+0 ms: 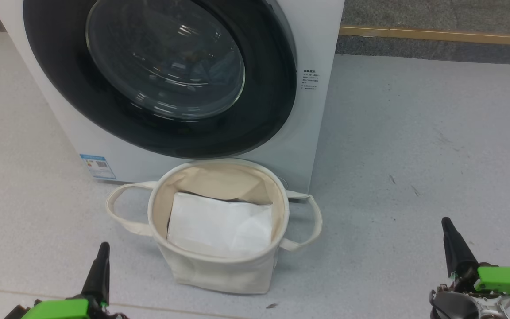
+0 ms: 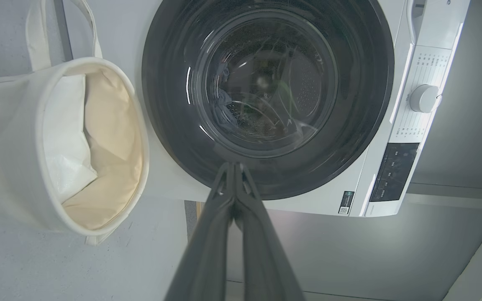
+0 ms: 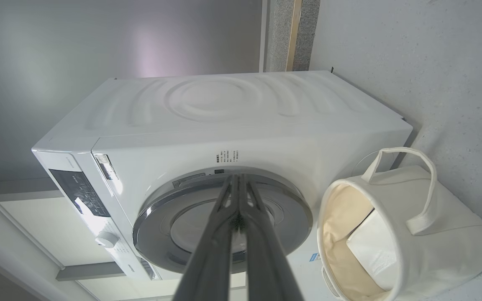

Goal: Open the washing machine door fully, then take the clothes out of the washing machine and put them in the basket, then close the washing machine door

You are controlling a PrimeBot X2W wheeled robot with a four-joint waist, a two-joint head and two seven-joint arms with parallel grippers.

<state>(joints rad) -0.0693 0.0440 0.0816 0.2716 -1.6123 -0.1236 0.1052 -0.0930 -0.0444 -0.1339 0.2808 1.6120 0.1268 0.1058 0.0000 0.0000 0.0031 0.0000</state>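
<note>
Nearest, low at either side of the head view, are the robot's two grippers. The left gripper point(image 2: 234, 167) and the right gripper point(image 3: 239, 177) each have their two long dark fingers pressed together, holding nothing. Between and just beyond them a cream canvas basket point(image 1: 219, 266) stands upright on the pale grey floor point(image 1: 414, 155), with a folded white sheet point(image 1: 219, 226) lying inside it. Directly behind the basket, very close to it, stands the white washing machine point(image 1: 321, 110). Its round door point(image 1: 272, 97), black-rimmed with bulging glass, is closed flat against the front. Through the glass a dim bluish patch of clothes point(image 2: 223, 104) shows inside the drum.
</note>
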